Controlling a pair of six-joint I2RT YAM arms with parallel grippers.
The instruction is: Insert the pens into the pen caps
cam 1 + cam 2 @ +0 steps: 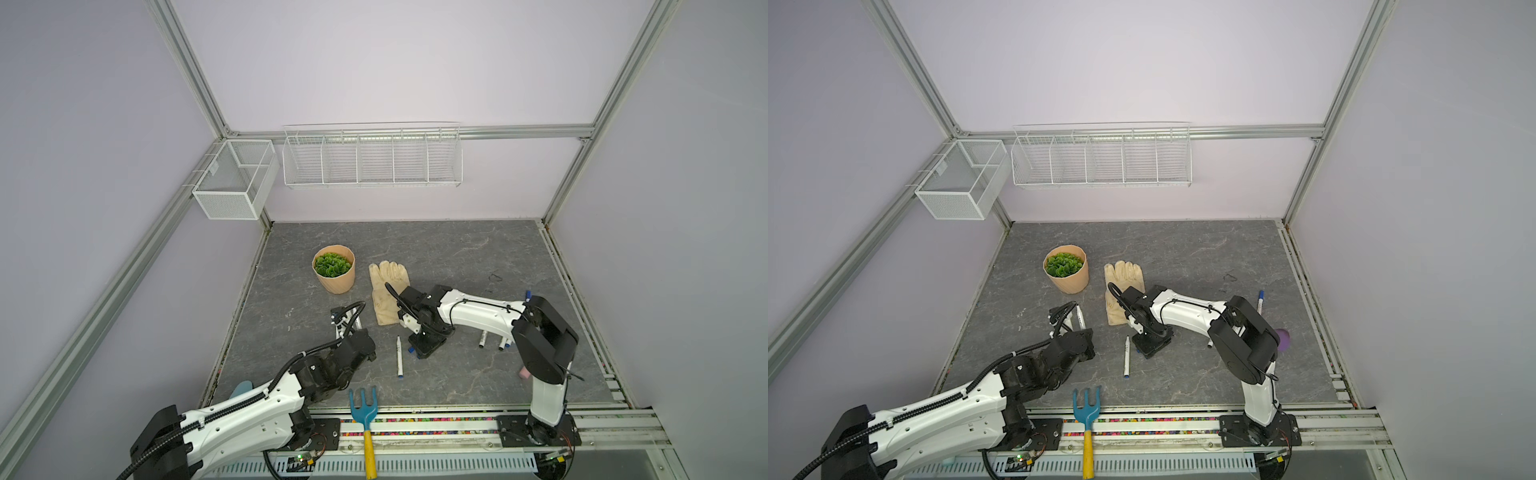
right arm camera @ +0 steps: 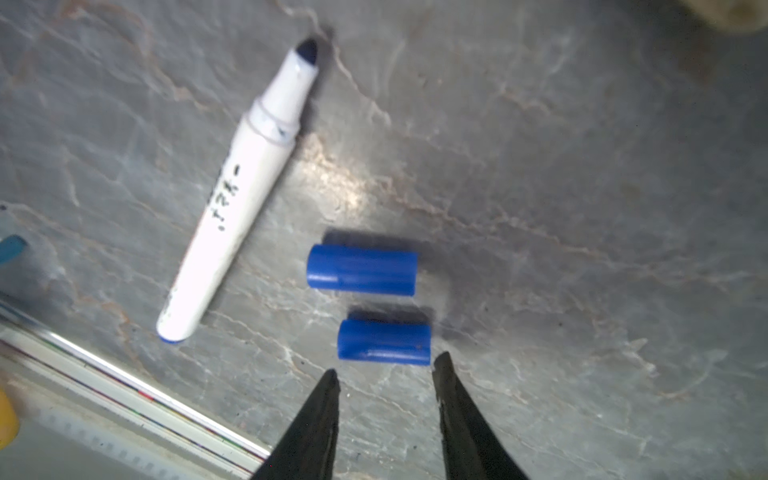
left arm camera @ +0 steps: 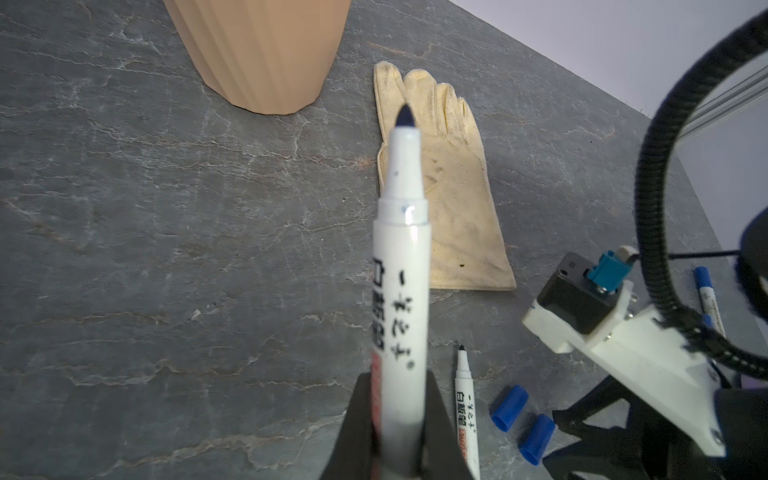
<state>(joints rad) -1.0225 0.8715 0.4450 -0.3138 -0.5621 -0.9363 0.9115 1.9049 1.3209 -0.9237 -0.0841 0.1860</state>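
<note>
My left gripper [image 3: 397, 380] is shut on an uncapped white pen [image 3: 401, 291] whose dark tip points toward the glove. In a top view this held pen [image 1: 1079, 318] shows beside the left wrist. Another uncapped pen [image 1: 399, 358] lies flat mid-table. Two blue pen caps [image 2: 361, 270] [image 2: 384, 341] lie side by side next to it. My right gripper [image 2: 387, 368] hangs open just short of the nearer cap, with nothing between its fingers. More pens [image 1: 483, 338] lie under the right arm, and a capped one [image 1: 1260, 301] lies further back.
A beige pot with a green plant [image 1: 333, 269] and a cream glove [image 1: 388, 291] sit behind the grippers. A blue rake with a yellow handle [image 1: 365, 419] lies at the front edge. A purple trowel [image 1: 1283, 338] peeks from behind the right arm. Wire baskets [image 1: 372, 160] hang on the back wall.
</note>
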